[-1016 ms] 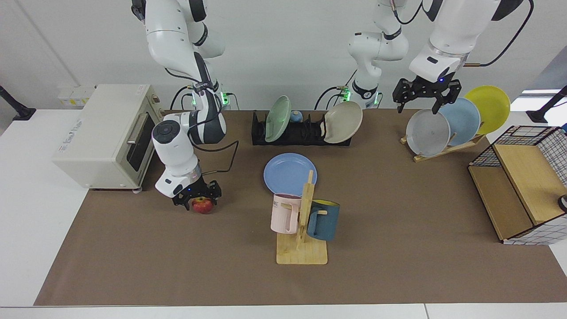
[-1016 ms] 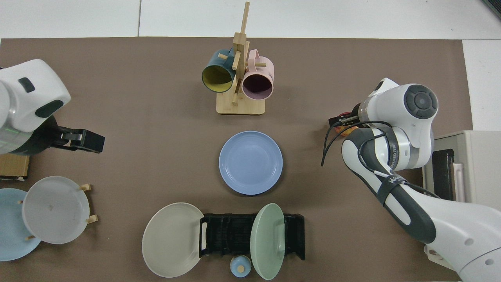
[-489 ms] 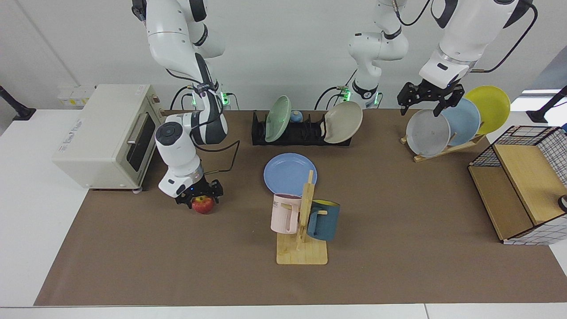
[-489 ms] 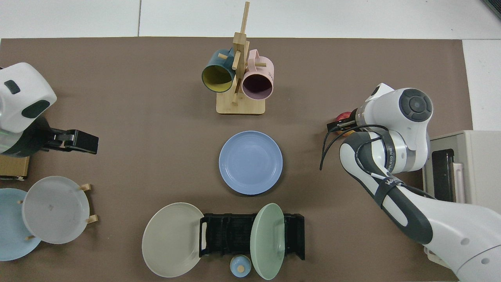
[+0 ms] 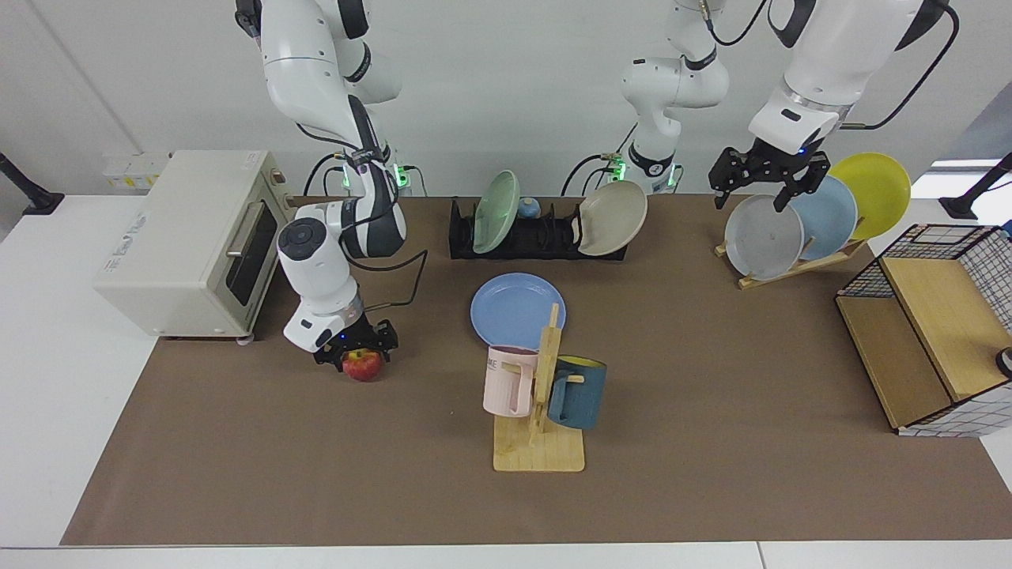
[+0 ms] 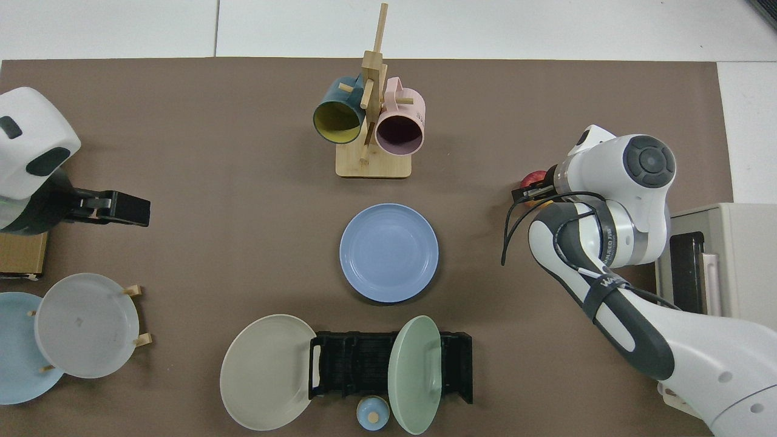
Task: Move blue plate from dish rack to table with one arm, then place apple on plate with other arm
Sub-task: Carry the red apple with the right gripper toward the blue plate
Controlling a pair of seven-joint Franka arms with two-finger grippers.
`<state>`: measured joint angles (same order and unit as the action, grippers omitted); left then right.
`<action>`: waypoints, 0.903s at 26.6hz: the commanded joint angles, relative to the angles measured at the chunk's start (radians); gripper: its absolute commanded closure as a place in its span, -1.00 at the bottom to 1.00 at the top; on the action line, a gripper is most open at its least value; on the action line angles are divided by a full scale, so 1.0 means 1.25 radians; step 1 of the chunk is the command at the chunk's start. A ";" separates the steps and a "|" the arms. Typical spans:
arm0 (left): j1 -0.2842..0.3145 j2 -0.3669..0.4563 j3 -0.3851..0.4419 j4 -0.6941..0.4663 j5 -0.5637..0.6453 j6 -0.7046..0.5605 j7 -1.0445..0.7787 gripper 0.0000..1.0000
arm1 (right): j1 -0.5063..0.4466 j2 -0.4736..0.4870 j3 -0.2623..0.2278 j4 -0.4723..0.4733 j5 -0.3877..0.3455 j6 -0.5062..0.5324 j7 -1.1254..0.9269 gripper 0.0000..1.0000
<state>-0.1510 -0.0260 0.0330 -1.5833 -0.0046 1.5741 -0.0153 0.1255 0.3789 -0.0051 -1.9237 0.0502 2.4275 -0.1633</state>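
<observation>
Sitting flat on the table point(image 5: 711, 379) in the middle of the facing view, the blue plate point(image 5: 517, 309) is out of the dish rack point(image 5: 538, 235), so the first job looks done. It lies just in front of the rack, with the brown mat clear on the side toward the apple. The rack in the upper middle holds a pale green plate point(image 5: 496, 201) standing on edge and a beige plate point(image 5: 612, 207) leaning at its end. The apple point(image 5: 363, 365) is on the mat at the left of the frame, well apart from the plate. The right gripper point(image 5: 353, 348) is down over the apple, with a finger on each side of it. I cannot tell if the fingers are squeezing it or only close to it. The apple looks like it rests on the mat. In the top view the apple point(image 6: 533, 180) peeks out at the right, mostly hidden by the arm. The left gripper point(image 5: 765, 175) hangs high at the upper right, above the wooden stand with a grey plate point(image 5: 763, 236). Its fingers are spread apart and hold nothing. That arm waits out of the way, so the other arm has room to carry the apple. A mug tree point(image 5: 541, 411) stands in front of the plate, so I think the apple should come in from the side.
</observation>
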 commanded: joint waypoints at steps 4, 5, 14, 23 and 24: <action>0.010 -0.022 -0.003 -0.034 -0.009 0.026 0.007 -1.00 | 0.028 -0.055 0.005 0.004 0.010 -0.046 0.004 1.00; 0.009 -0.023 -0.003 -0.038 -0.009 0.023 0.006 -1.00 | 0.036 -0.062 0.005 0.005 0.010 -0.057 0.020 1.00; 0.012 -0.026 -0.002 -0.046 -0.009 0.028 0.009 -1.00 | 0.146 -0.134 0.004 0.005 0.010 -0.147 0.203 1.00; 0.009 -0.028 -0.003 -0.038 -0.010 0.015 0.000 -1.00 | 0.279 -0.156 0.004 -0.004 0.009 -0.160 0.409 1.00; 0.009 -0.030 -0.003 -0.037 -0.010 0.015 0.000 -1.00 | 0.295 -0.155 0.004 -0.004 0.009 -0.159 0.432 1.00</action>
<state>-0.1485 -0.0290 0.0341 -1.6035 -0.0046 1.5844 -0.0163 0.4187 0.2101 0.0044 -1.9096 0.0542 2.2411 0.2511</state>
